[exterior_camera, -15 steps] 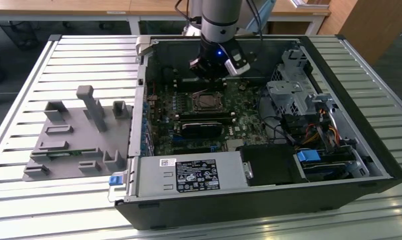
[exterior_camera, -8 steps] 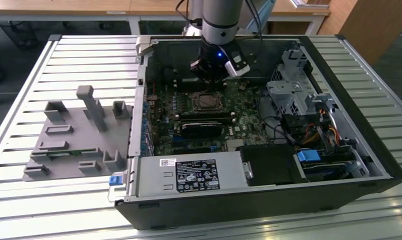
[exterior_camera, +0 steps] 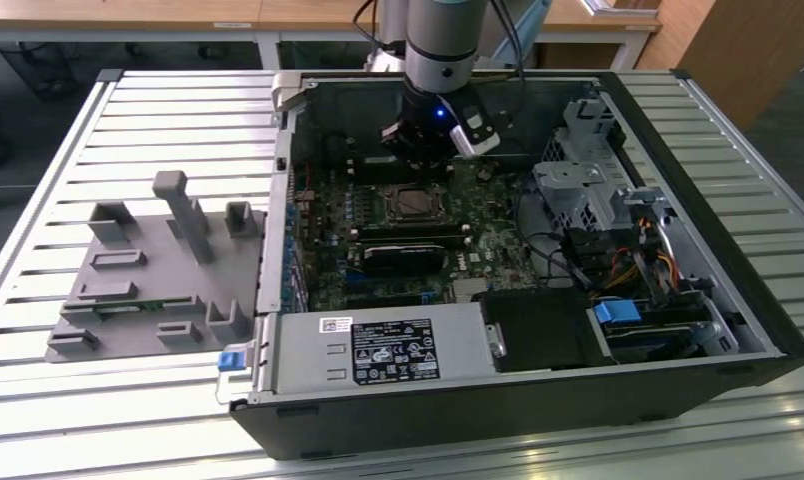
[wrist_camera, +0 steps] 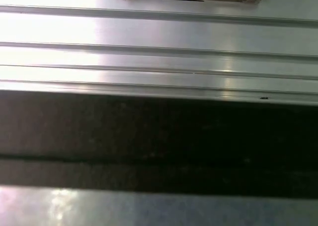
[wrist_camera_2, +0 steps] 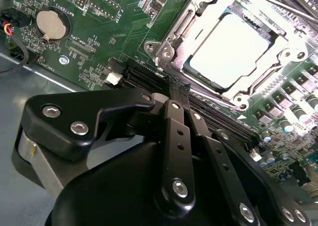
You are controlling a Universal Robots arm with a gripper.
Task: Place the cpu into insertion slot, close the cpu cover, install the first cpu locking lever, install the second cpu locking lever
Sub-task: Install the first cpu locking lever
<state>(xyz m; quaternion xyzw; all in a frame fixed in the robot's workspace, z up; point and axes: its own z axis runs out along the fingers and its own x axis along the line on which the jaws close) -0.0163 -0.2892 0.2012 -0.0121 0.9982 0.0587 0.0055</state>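
The cpu (wrist_camera_2: 232,48), a pale square metal face, lies in the insertion slot (exterior_camera: 409,204) on the green board inside the open computer case. The silver cpu cover (wrist_camera_2: 175,37) is folded down flat around the chip's edges. A thin metal lever (wrist_camera_2: 271,1) runs along one side of the socket. In the second wrist view my gripper (wrist_camera_2: 175,84) has its black fingers drawn together over the long black memory slots (wrist_camera_2: 218,119), just short of the socket, with nothing between them. In the exterior view the gripper (exterior_camera: 426,160) hangs just behind the socket.
A coin battery (wrist_camera_2: 51,23) sits on the board away from the socket. The case holds a power supply (exterior_camera: 375,350) at the front left, and drive cages (exterior_camera: 582,190) and cables at the exterior view's right. A grey fixture (exterior_camera: 149,270) stands on the slatted table (exterior_camera: 55,420) at the left.
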